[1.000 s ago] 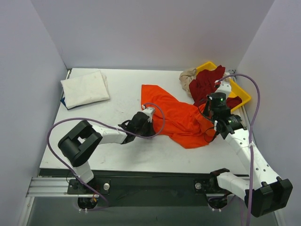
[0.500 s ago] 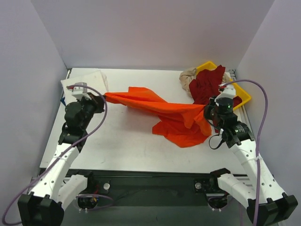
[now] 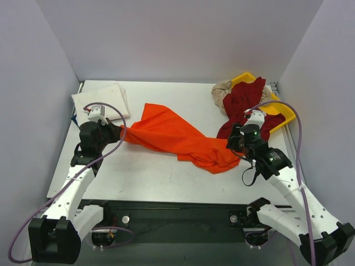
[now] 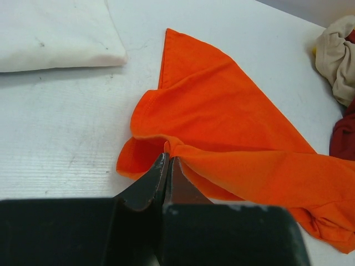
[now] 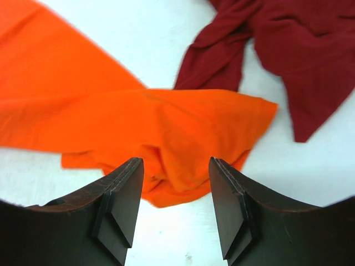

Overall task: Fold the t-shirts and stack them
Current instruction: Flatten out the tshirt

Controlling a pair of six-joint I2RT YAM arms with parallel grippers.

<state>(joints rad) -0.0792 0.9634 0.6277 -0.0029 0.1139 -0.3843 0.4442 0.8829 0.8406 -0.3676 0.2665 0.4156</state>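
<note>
Left gripper (image 4: 168,160): fingers pressed together, pinching a small fold at the edge of the bright orange cloth t-shirt (image 4: 222,127). The pinch is at the shirt end farthest from the yellow plastic tray (image 3: 284,113).

Right gripper (image 5: 175,163): fingers spread wide with nothing between them, above the rumpled orange end nearest the tray. I cannot tell whether the tips touch the cloth.

Orange shirt (image 3: 172,136): unfolded and creased, stretched in a long band across the white table (image 3: 166,177) between the two grippers, with one pointed flap lying flat.

Dark red t-shirt (image 3: 244,100): crumpled, draped over the tray's rim. One part trails onto the table and meets the orange end.

Beige t-shirt (image 3: 221,91): bunched against the tray's left side, touching the red one.

White/cream t-shirt (image 3: 105,95): folded into a flat rectangle at the back-left table corner.
</note>
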